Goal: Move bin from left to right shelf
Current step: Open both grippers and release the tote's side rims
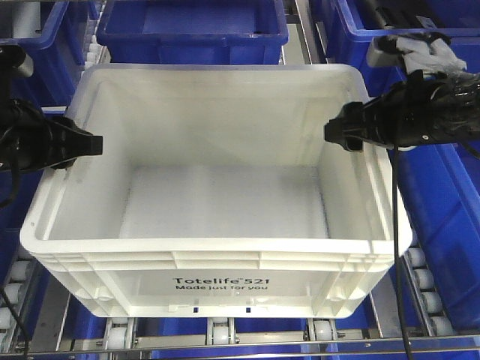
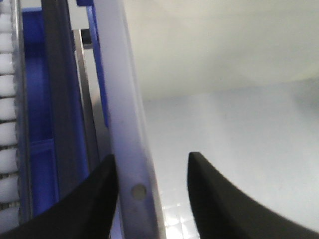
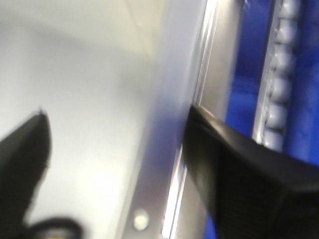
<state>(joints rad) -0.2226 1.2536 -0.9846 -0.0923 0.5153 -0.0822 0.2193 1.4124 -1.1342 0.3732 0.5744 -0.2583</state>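
Roller tracks of a flow-rack shelf run under everything, with dark blue plastic bins crowding the back and both sides. On those rollers, in the middle of the front view, sits the bin, a large white tote with a thick rolled rim and black "Totelife 521 Made just for you" print on its near wall; it is empty and stands level.

At the tote's left rim is the left gripper. Its fingers are spread, one outside the wall and one inside, so they straddle the rim; the wrist view shows a gap only on the inner side of the wall, not a pinch.

At the tote's right rim, toward the back corner, is the right gripper. Its fingers are also spread across the wall: the outer one lies against or just beside the rim's outer edge, the inner one well off the inner face. That view is blurred, so actual contact cannot be told.
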